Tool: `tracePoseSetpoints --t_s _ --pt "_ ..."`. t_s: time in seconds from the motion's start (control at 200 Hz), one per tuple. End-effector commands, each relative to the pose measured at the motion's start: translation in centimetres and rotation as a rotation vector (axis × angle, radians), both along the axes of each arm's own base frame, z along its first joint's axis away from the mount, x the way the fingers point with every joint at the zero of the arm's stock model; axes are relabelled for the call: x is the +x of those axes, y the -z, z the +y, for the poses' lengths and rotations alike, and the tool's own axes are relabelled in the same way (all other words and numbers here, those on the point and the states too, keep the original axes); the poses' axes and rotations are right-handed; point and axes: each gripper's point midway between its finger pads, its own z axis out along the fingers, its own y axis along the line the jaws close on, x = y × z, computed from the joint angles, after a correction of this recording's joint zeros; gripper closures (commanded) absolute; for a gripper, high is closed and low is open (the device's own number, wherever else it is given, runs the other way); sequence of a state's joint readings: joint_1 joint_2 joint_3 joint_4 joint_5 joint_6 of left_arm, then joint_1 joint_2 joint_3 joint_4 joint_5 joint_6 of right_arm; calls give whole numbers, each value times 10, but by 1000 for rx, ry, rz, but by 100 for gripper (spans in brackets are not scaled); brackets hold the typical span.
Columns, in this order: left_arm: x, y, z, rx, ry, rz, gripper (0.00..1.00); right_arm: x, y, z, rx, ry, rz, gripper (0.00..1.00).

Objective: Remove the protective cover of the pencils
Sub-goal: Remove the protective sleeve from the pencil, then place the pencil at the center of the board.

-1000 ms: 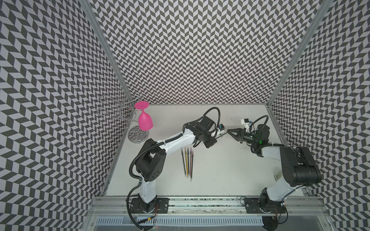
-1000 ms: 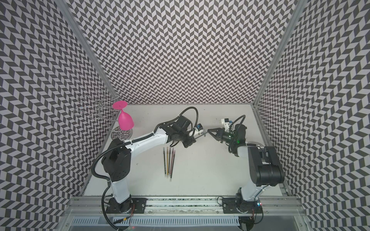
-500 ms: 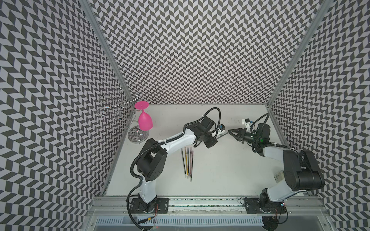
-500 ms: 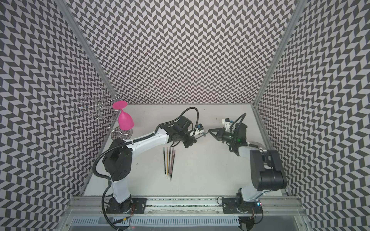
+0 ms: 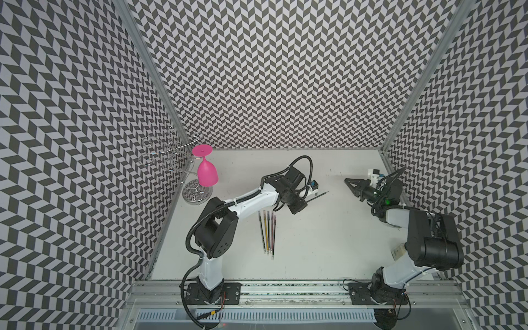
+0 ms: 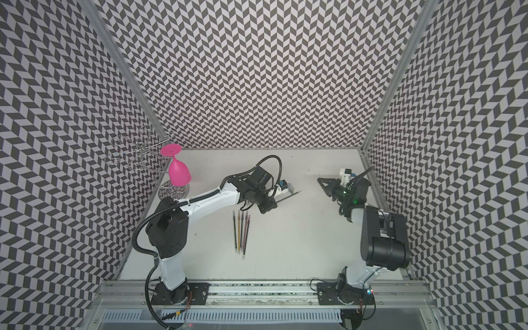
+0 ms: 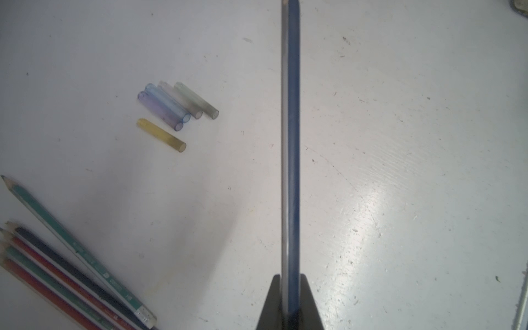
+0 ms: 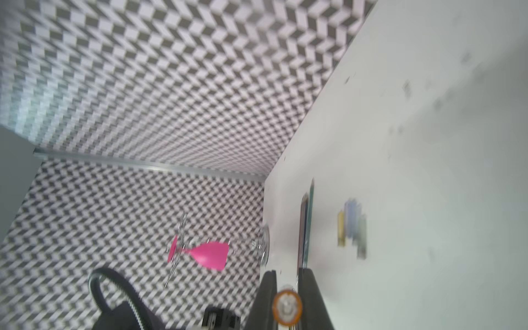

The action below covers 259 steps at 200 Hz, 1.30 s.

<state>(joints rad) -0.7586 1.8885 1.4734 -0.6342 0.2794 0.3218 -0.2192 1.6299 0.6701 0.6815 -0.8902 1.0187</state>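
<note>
A row of pencils (image 5: 267,231) lay side by side on the table, touching and nearly parallel, running front to back. In the left wrist view their bodies read teal, dark blue and red, with pale sharpened tips. One dark blue pencil (image 7: 290,143) was clamped in the left gripper (image 7: 290,281), clear of the table. Four translucent covers (image 7: 177,105) lay touching, apart from the row, with a yellow cover (image 7: 161,135) just beside them. The right gripper (image 8: 287,275) pinched an orange cover (image 8: 287,306).
</note>
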Motion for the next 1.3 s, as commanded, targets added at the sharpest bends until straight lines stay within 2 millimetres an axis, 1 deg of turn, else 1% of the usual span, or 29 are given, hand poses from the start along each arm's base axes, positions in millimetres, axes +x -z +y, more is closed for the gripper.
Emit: tracePoseSetpoints --t_s 0.0,0.06,0.11,0.16,0.245,0.325,0.375,0.421,0.466,0.521,0.591,0.681,0.771,0.861,0.961,1.131,1.292 --pt "-15 -12 4 -16 43 17 100 20 -30 -9 -31 50 -92 100" --pt "-9 -13 7 -23 14 19 100 22 -33 -11 -52 57 -92 100" --pt "-1 -14 11 -37 -25 32 100 21 -31 -7 -87 53 -86 100" --pt "11 -19 16 -64 -71 36 100 19 -27 -2 -142 46 -77 100" --pt "34 -34 28 -143 -155 37 100 16 -17 12 -254 27 -58 100" --pt "60 -47 47 -222 -265 29 100 16 -6 25 -346 -3 -43 100" --pt "77 -50 63 -262 -349 31 100 17 1 33 -389 -27 -27 100" --pt "92 -48 78 -292 -422 45 100 20 8 39 -426 -50 -13 100" --pt "105 -41 92 -307 -495 74 100 22 18 47 -457 -77 11 100" --pt "121 -27 109 -293 -582 113 100 23 27 52 -477 -100 30 100" --pt "133 -7 126 -248 -652 158 100 24 38 56 -500 -117 50 100" --pt "139 17 140 -200 -700 215 100 23 49 59 -521 -128 69 100" --pt "138 35 146 -166 -721 260 100 23 56 61 -525 -140 82 100" --pt "135 48 149 -135 -732 297 100 23 60 62 -523 -152 89 100" --pt "132 57 150 -117 -734 320 100 23 61 63 -525 -156 88 100" --pt "129 71 151 -94 -737 350 97 22 62 64 -525 -158 88 100" --pt "126 76 149 -94 -730 375 96 23 62 63 -530 -154 86 100"
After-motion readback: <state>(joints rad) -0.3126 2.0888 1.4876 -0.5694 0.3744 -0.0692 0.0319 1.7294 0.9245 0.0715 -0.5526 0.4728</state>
